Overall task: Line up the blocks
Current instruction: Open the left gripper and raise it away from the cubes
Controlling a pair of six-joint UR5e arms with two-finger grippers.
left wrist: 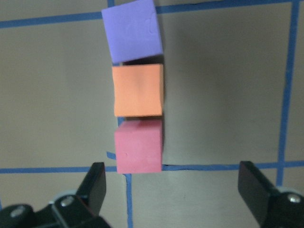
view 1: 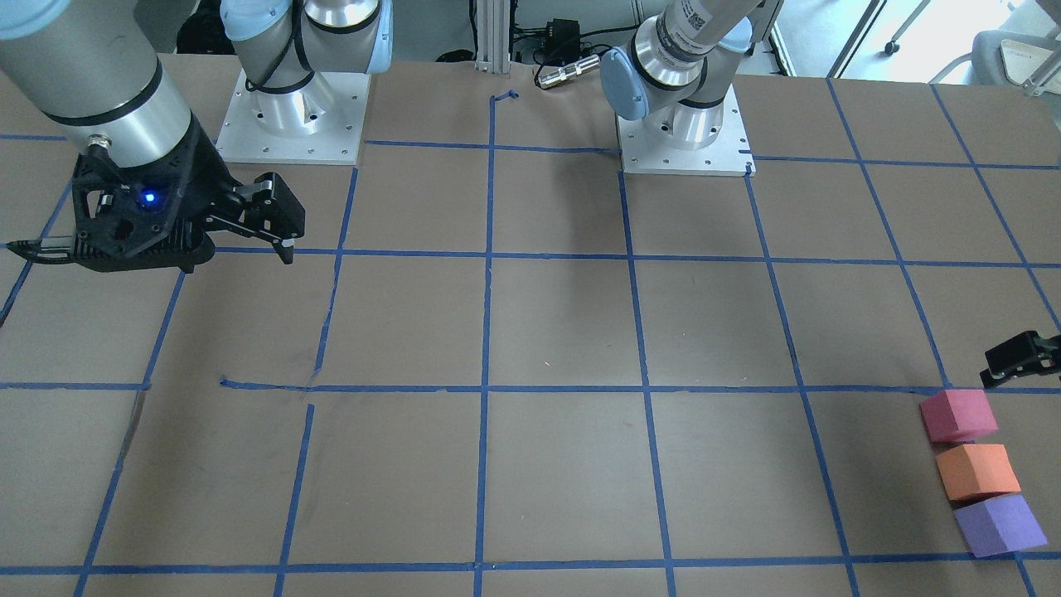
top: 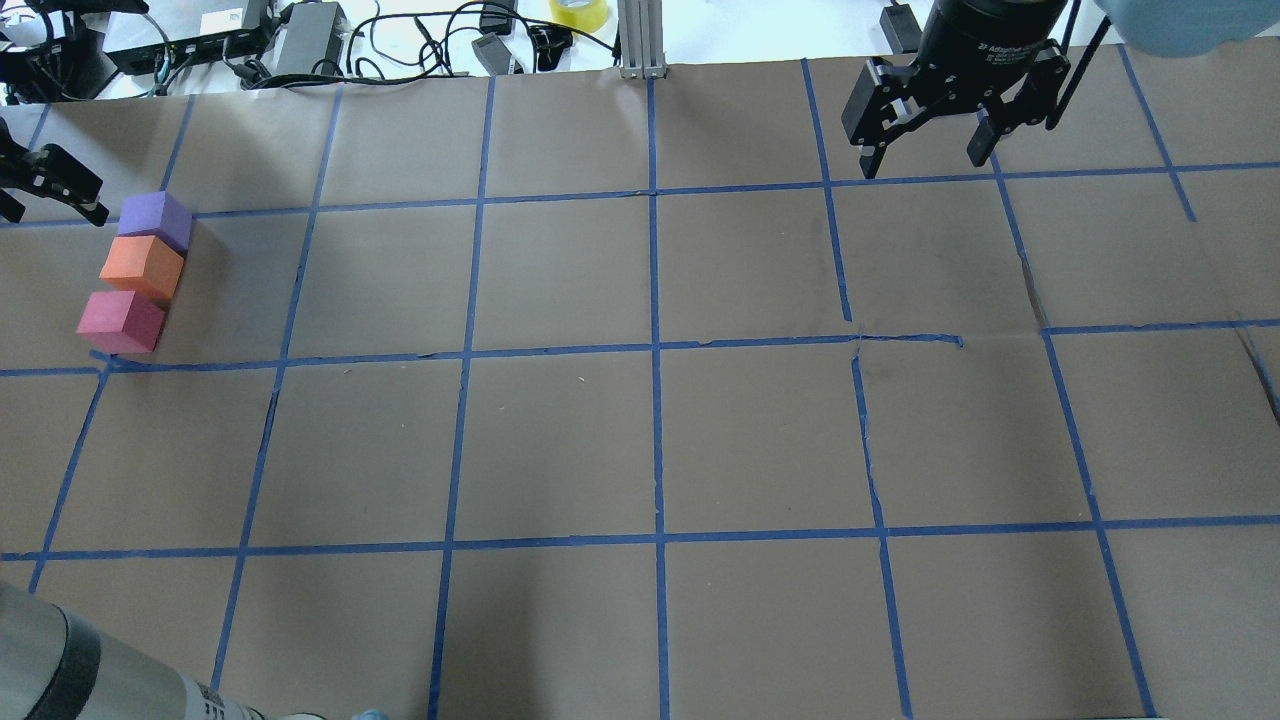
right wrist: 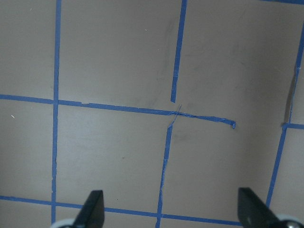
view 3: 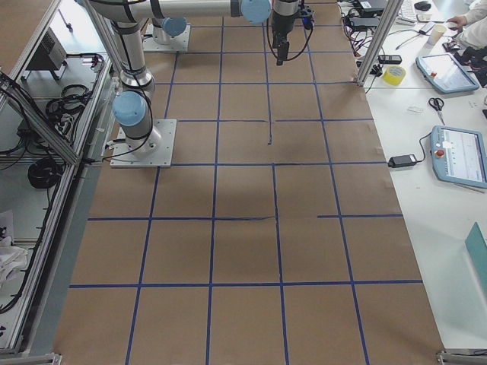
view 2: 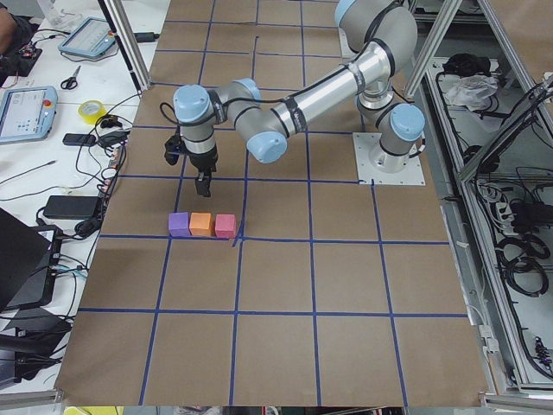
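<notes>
Left wrist-mounted view: the left gripper [left wrist: 175, 190] hangs above the table with its fingers spread wide and nothing between them. Ahead of it the red-pink block [left wrist: 138, 146], orange block [left wrist: 138, 90] and purple block [left wrist: 133, 33] sit in one row, each a narrow gap from the next, the purple one turned slightly off square. Their matte, foam-like faces suggest they are light, soft and grippy rather than slick. A gentle squeeze should hold one, and hard pressure would likely dent it. The best hold looks to be the two free side faces, across the row, since the other sides sit close to neighbours.

Overhead exterior view: the row lies at the far left of the table [top: 640, 440], the red-pink end just beside a blue tape line [top: 300, 362]. The right gripper [top: 928, 160] hovers well apart on the right, open and empty.

Right wrist-mounted view: only bare paper and tape show between its wide-set fingers.
</notes>
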